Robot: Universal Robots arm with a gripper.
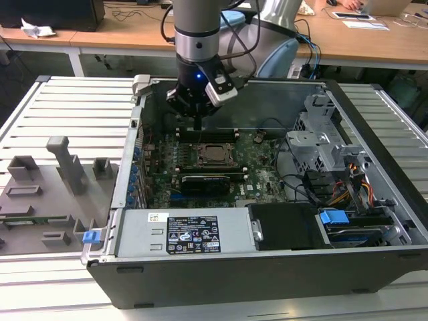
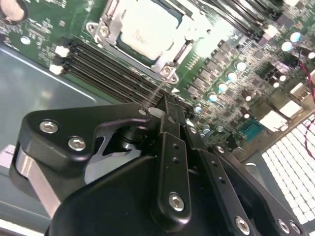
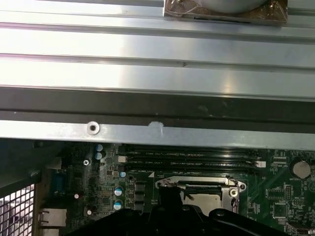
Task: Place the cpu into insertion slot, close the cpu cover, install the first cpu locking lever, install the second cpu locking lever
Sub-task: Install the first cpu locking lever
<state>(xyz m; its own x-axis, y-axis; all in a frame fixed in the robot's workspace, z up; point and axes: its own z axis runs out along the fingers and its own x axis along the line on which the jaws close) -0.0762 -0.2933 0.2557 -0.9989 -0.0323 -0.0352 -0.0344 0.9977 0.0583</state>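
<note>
Inside the open black computer case [image 1: 374,167], the small pale silvery-beige square cpu [image 2: 145,32] sits in the dark, silver-rimmed insertion slot [image 2: 104,29]. The thin silvery metal cpu cover [image 2: 158,61] lies flat around it. The black gripper [image 2: 166,105] is clenched just past the slot's far edge, over the long black memory slots [image 2: 106,69]. A thin silvery wire lever [image 2: 158,88] reaches from the slot's corner to the fingertips; whether it is pinched cannot be told.

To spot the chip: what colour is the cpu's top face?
Pale silvery-beige cpu, clearest in the second wrist view.
</note>
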